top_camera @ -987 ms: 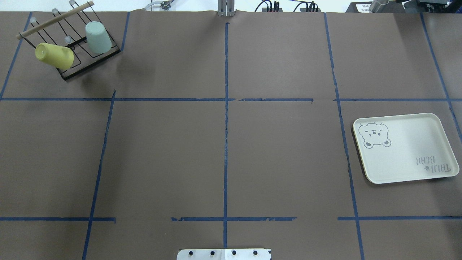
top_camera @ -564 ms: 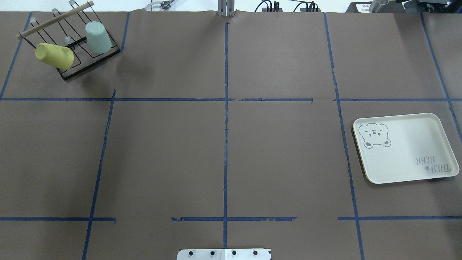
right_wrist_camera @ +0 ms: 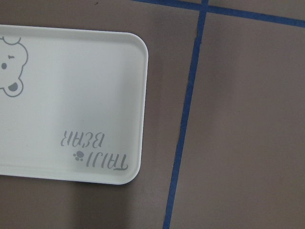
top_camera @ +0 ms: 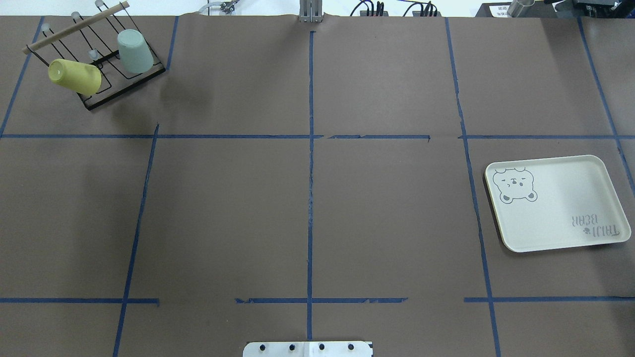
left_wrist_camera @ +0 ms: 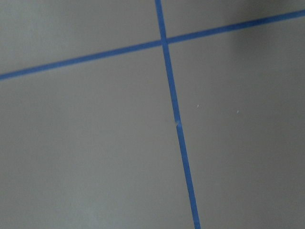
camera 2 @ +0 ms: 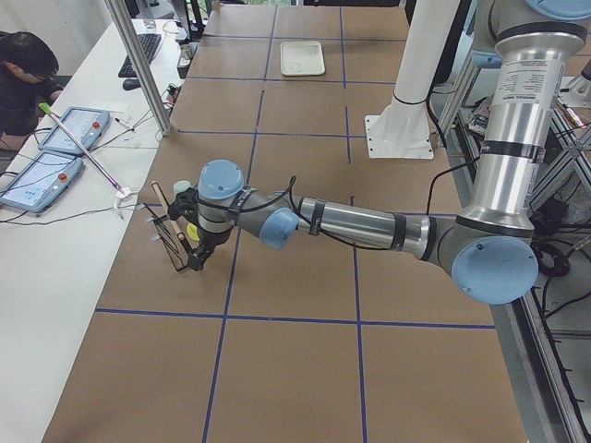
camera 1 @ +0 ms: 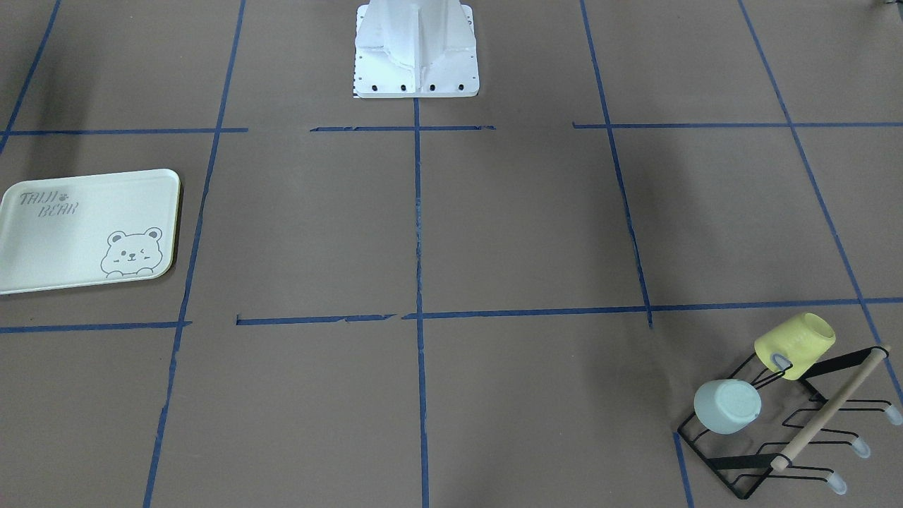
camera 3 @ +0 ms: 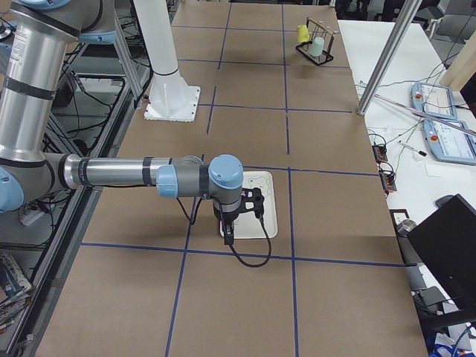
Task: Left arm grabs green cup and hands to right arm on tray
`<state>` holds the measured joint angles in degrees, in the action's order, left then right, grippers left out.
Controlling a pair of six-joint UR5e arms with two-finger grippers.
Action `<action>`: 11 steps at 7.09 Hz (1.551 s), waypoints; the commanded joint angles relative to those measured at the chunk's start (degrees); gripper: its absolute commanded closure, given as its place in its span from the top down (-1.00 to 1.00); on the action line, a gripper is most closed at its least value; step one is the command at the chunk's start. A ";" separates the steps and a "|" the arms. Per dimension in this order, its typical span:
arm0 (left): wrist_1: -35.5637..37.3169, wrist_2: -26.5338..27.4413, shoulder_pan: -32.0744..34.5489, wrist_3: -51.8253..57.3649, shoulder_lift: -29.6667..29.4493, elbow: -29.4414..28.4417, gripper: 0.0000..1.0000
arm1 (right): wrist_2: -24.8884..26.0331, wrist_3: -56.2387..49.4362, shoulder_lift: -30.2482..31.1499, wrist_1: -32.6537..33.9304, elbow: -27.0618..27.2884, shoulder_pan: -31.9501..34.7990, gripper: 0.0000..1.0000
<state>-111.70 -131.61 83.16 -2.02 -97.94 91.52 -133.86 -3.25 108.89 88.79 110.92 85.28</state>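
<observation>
Hanging mouth-down on a prong of the black wire rack (top_camera: 128, 89), the green cup (top_camera: 135, 51) sits near the yellow cup (top_camera: 74, 77), well apart from the tray (top_camera: 560, 208). Pulling it sideways rather than along the prong would likely drag the rack or knock the yellow cup. Only the side views show the arms: the left pincer (camera 2: 198, 258) by the rack, the right pincer (camera 3: 227, 232) over the tray. Both are released.
</observation>
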 commanded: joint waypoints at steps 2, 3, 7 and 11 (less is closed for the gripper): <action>-1.33 3.61 -8.69 -23.41 -11.09 -1.33 1.00 | 0.00 0.00 0.00 -0.02 0.00 0.06 1.00; 0.50 9.30 -12.81 -27.64 -14.09 -1.52 1.00 | 0.00 0.00 0.00 -0.02 0.00 -0.02 1.00; 10.19 23.31 -22.33 -35.50 -25.88 -8.08 1.00 | 0.00 0.00 0.00 -0.02 -0.09 0.06 1.00; 9.22 24.21 -23.75 -36.56 -31.08 -18.20 1.00 | 0.00 0.00 0.00 -0.02 -0.18 -0.02 1.00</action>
<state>-102.31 -107.49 59.78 -38.49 -128.03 75.84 -133.86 -3.25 108.90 88.77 110.76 85.29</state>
